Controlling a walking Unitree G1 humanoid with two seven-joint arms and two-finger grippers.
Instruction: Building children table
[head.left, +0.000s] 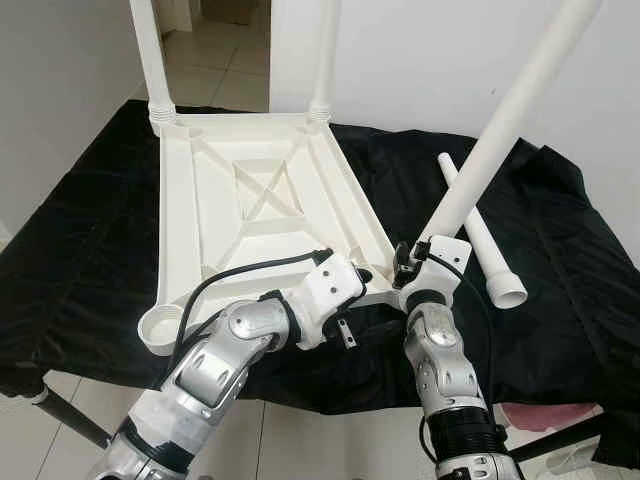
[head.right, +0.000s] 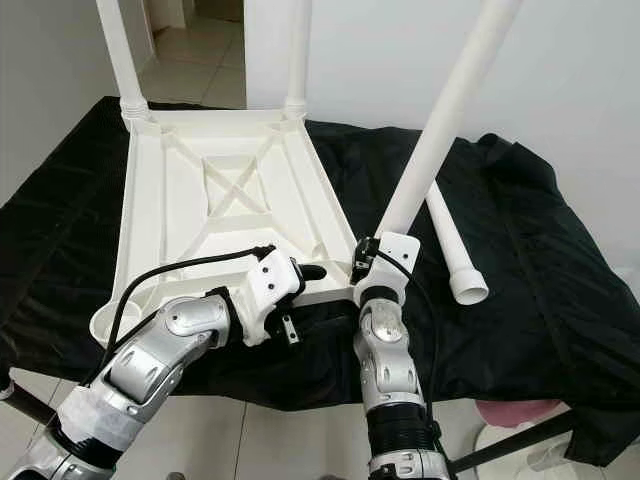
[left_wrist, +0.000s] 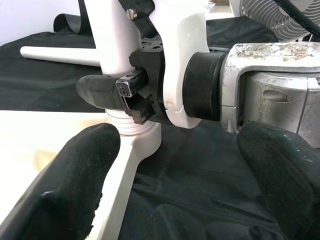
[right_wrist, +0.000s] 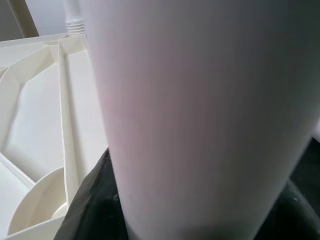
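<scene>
A white plastic table (head.left: 215, 215) lies upside down on a black cloth (head.left: 90, 250). Two legs (head.left: 150, 60) (head.left: 325, 60) stand in its far corners. A third white leg (head.left: 500, 130) rises from the near right corner and leans to the right. My right gripper (head.left: 405, 268) is shut on it just above its threaded base (left_wrist: 125, 125). This leg (right_wrist: 200, 115) is close up in the right wrist view. My left gripper (head.left: 372, 300) is open beside that same corner, its fingers (left_wrist: 75, 175) wide apart. A fourth leg (head.left: 480, 240) lies loose on the cloth to the right.
The near left corner socket (head.left: 160, 325) holds nothing. The cloth hangs over the support's front edge, with tiled floor below. A white wall stands behind, a doorway at the far left. A fan (left_wrist: 270, 17) stands beyond the cloth. Something pink (head.left: 540, 415) lies low right.
</scene>
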